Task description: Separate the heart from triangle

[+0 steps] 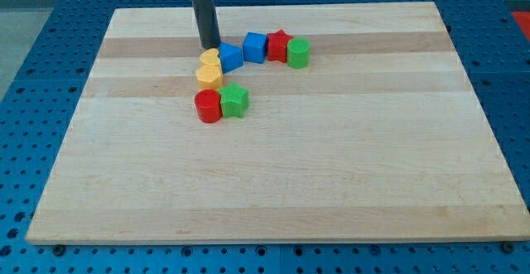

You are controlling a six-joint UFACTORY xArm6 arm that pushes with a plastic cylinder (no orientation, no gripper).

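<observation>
A yellow heart (pixel 209 59) sits at the board's upper middle-left, touching a blue triangle (pixel 230 57) on its right. My tip (pixel 210 45) stands just above the heart, at its top edge and beside the triangle's upper left corner. A second yellow block (pixel 209 77) lies right below the heart, touching it.
A blue cube (pixel 255 46), a red star (pixel 278 45) and a green cylinder (pixel 298 52) form a row right of the triangle. A red cylinder (pixel 208 106) and a green star (pixel 235 100) sit below the yellow blocks. The wooden board (pixel 331 158) lies on a blue perforated table.
</observation>
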